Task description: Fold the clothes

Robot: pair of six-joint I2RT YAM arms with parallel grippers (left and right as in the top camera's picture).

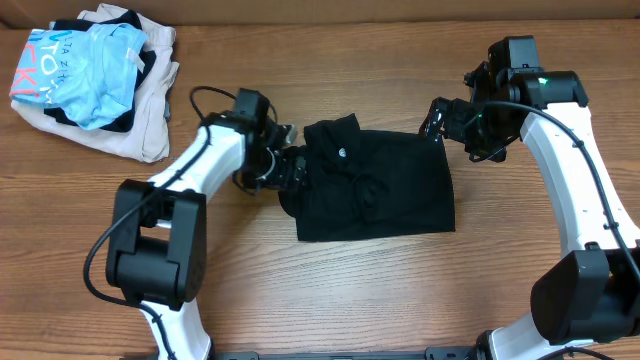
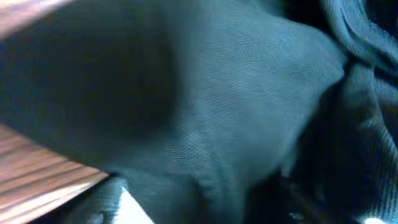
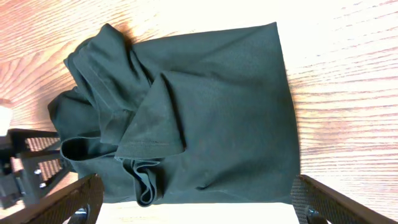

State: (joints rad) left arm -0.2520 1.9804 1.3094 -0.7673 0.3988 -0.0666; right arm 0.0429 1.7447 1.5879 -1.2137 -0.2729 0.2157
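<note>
The clothes, a plain black shirt-like garment (image 1: 375,185), lie loosely folded in a rough rectangle at the table's middle, with a small white tag (image 1: 343,153) near the bunched collar. My left gripper (image 1: 291,167) is pressed into the garment's left edge. In the left wrist view black fabric (image 2: 205,106) fills the frame and hides the fingers. My right gripper (image 1: 441,120) hovers at the garment's far right corner. In the right wrist view the garment (image 3: 205,124) lies below, and its near edge sits between the widely spread fingers (image 3: 68,199) with nothing gripped.
A heap of other clothing sits at the far left corner of the wooden table (image 1: 400,290): a light blue printed garment (image 1: 95,65) on top of a beige one (image 1: 150,115). Bare wood shows around the black garment.
</note>
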